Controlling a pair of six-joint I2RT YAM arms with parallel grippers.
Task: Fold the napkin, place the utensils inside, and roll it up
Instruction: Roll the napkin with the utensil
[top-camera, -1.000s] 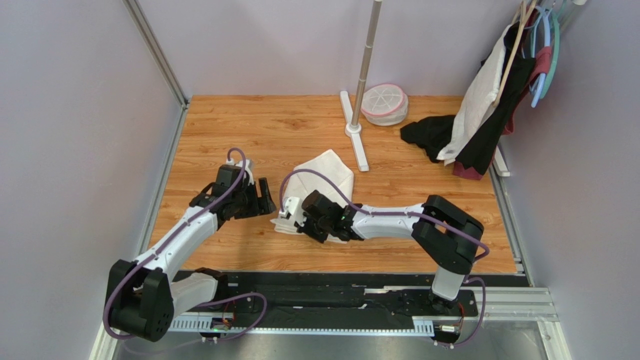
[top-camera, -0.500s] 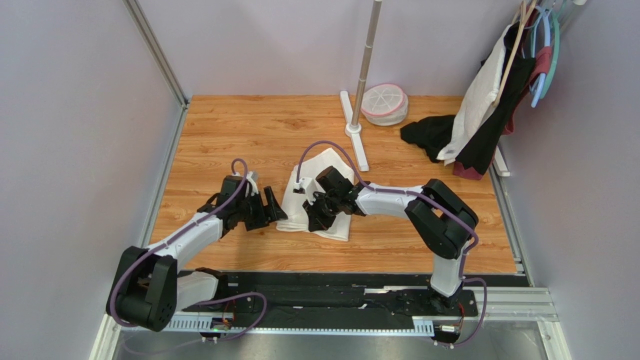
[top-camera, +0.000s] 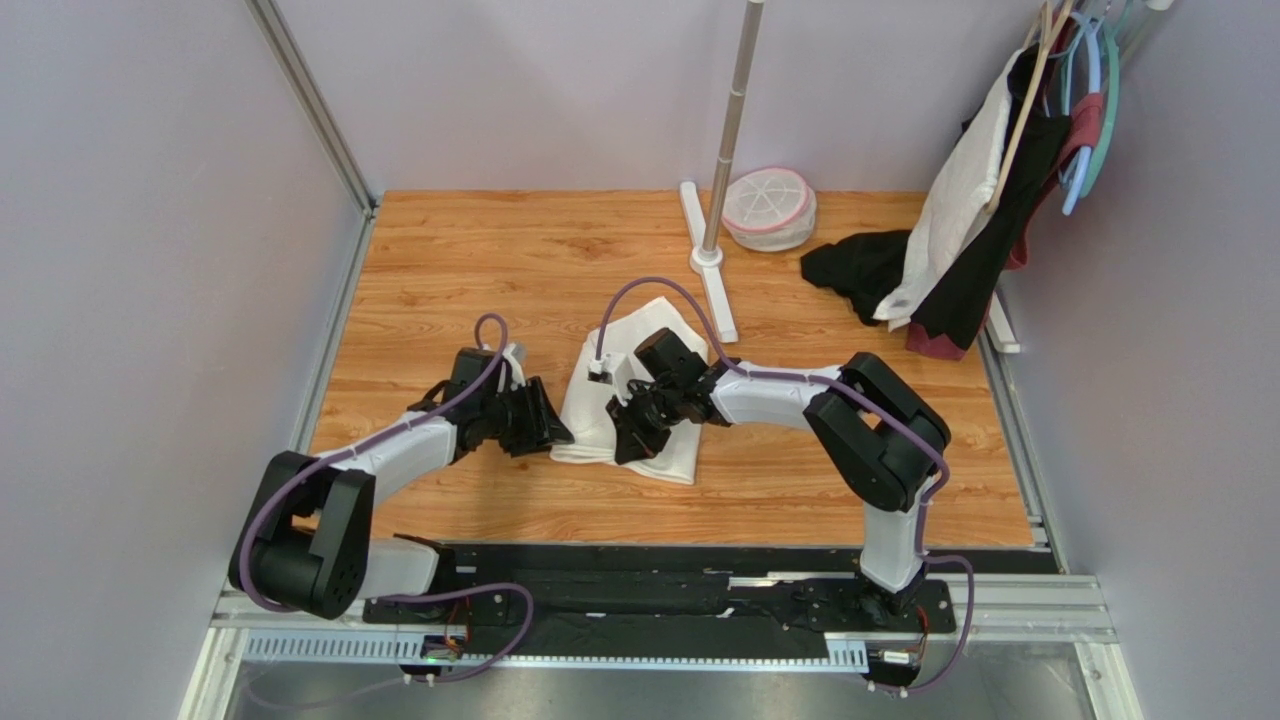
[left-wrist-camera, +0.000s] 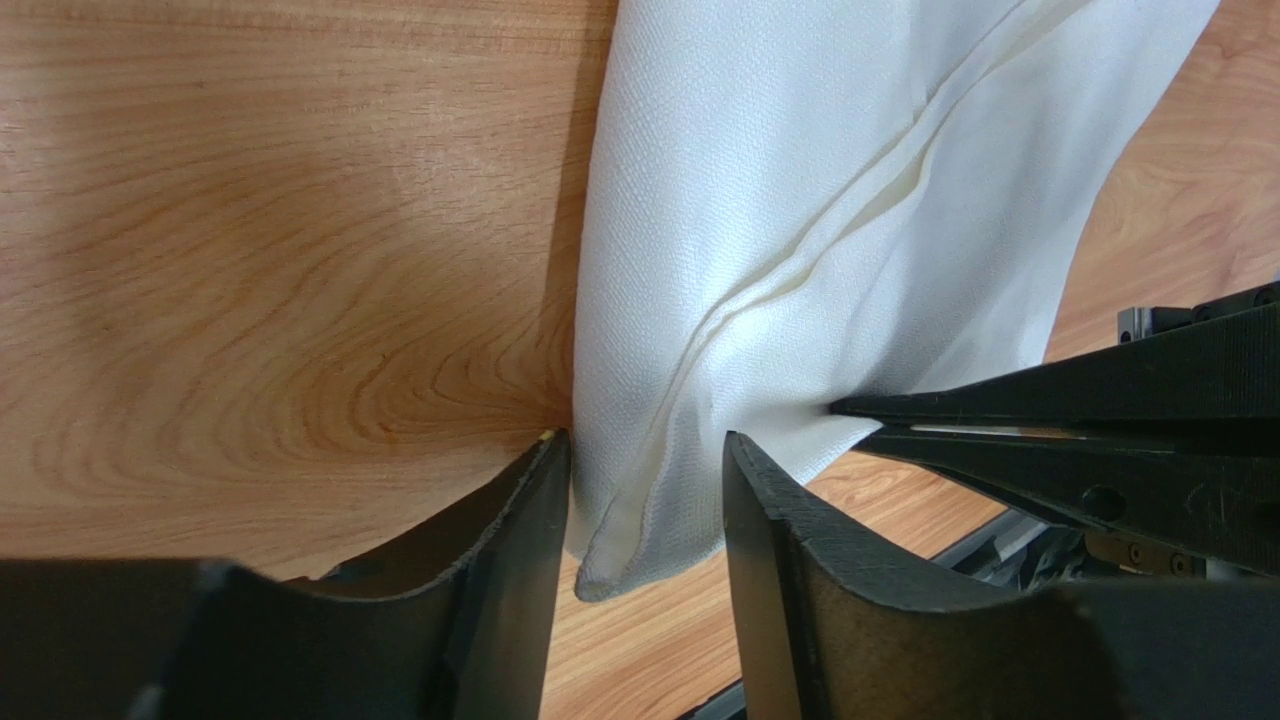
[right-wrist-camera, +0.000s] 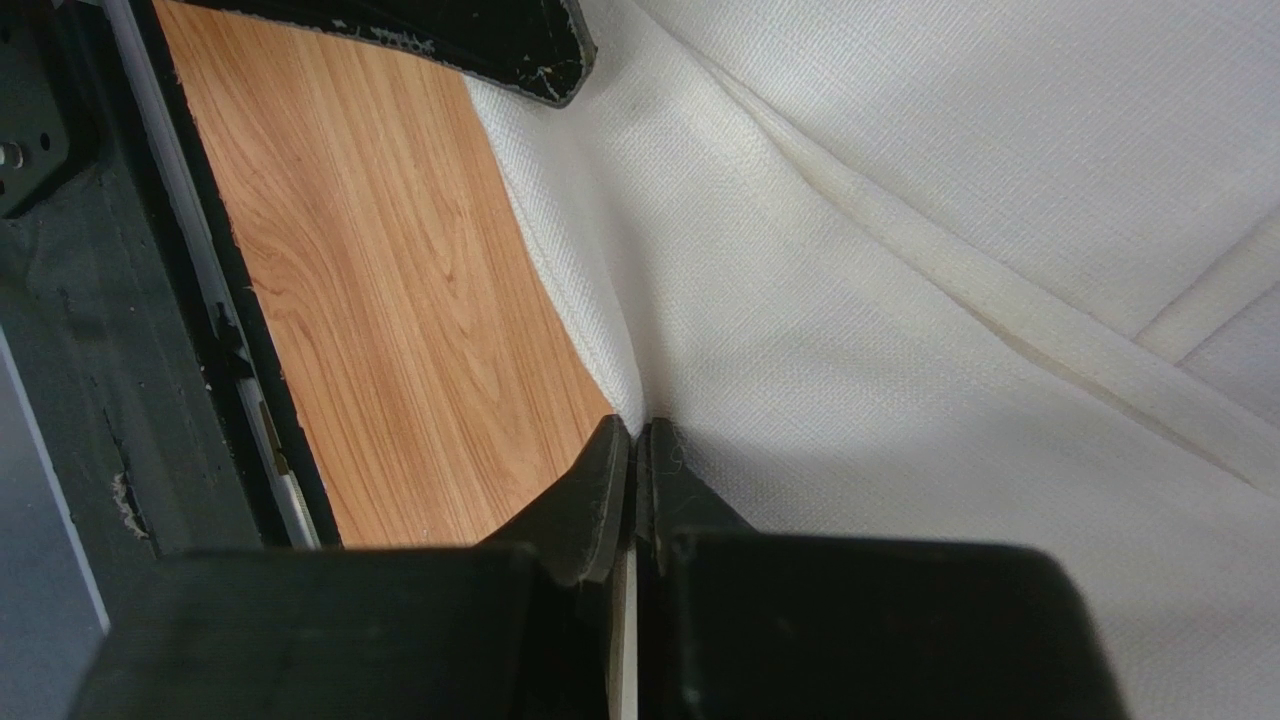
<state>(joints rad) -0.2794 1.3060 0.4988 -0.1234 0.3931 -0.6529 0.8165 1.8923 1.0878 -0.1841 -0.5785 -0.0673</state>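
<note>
Pale lilac walls (top-camera: 150, 225) enclose a wood-grain desk (top-camera: 451, 255). Beyond the jaws stand a white pole stand (top-camera: 727, 135) and a round pink-rimmed basket (top-camera: 769, 207). Far to their right, hanging clothes (top-camera: 954, 210) droop over black cloth (top-camera: 849, 270).

No legible text, labels or numbers anywhere.

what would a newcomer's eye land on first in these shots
First, the cream napkin, folded and rumpled in the middle of the wooden table, with both arms converging on it. The right gripper is pinched shut on its edge, while the left gripper straddles a corner with its fingers apart. After that, the clothes on hangers bunched in the far right corner.
</note>
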